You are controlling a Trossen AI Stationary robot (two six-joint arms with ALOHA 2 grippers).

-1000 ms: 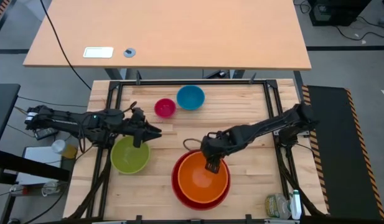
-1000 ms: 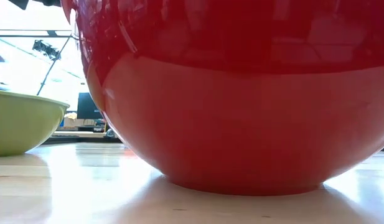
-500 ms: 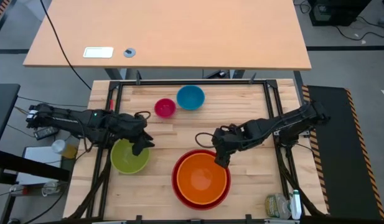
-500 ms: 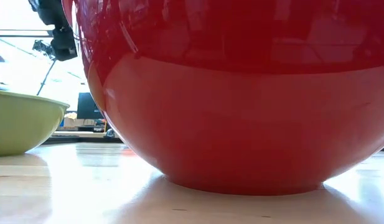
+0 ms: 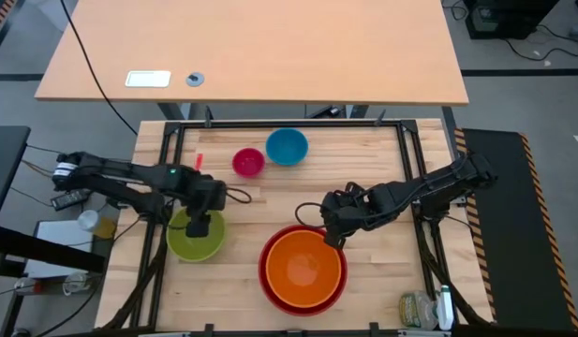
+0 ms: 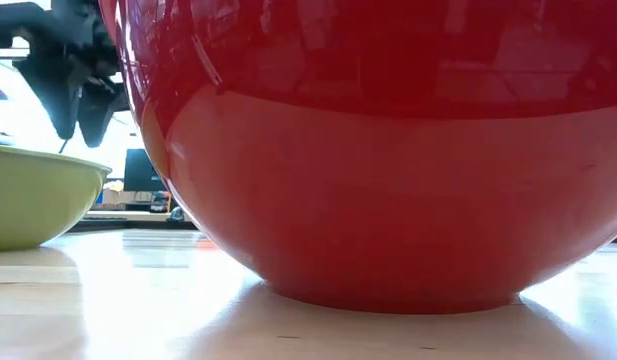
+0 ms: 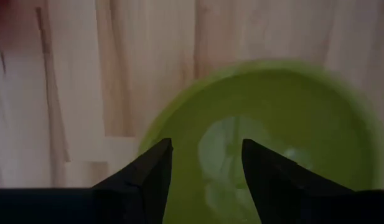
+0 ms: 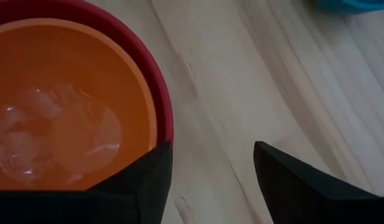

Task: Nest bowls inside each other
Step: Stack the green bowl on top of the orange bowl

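The orange bowl (image 5: 303,271) sits nested in the red bowl (image 5: 266,281), near the table's front edge; the red bowl's base (image 6: 393,298) stands on the wood. To their left stands the yellow-green bowl (image 5: 187,243). My left gripper (image 5: 200,225) points down over it, open, with its fingers just above the far rim (image 7: 179,109) and touching nothing. My right gripper (image 5: 332,236) hangs open over bare wood beside the red bowl's far rim (image 8: 162,106). The pink bowl (image 5: 248,162) and the blue bowl (image 5: 287,146) stand side by side near the far edge.
Black frame rails (image 5: 412,159) run along the table's sides and far edge. A plastic bottle (image 5: 417,309) lies at the front right corner. Bare wood (image 5: 270,201) lies between the near and far bowls. A tan desk (image 5: 260,56) stands beyond the far edge.
My left gripper has tipped from level to pointing down and has sunk over the yellow-green bowl's far part. My right gripper has risen and drawn back from the orange bowl's far rim toward the far right. The orange bowl stays in the red one.
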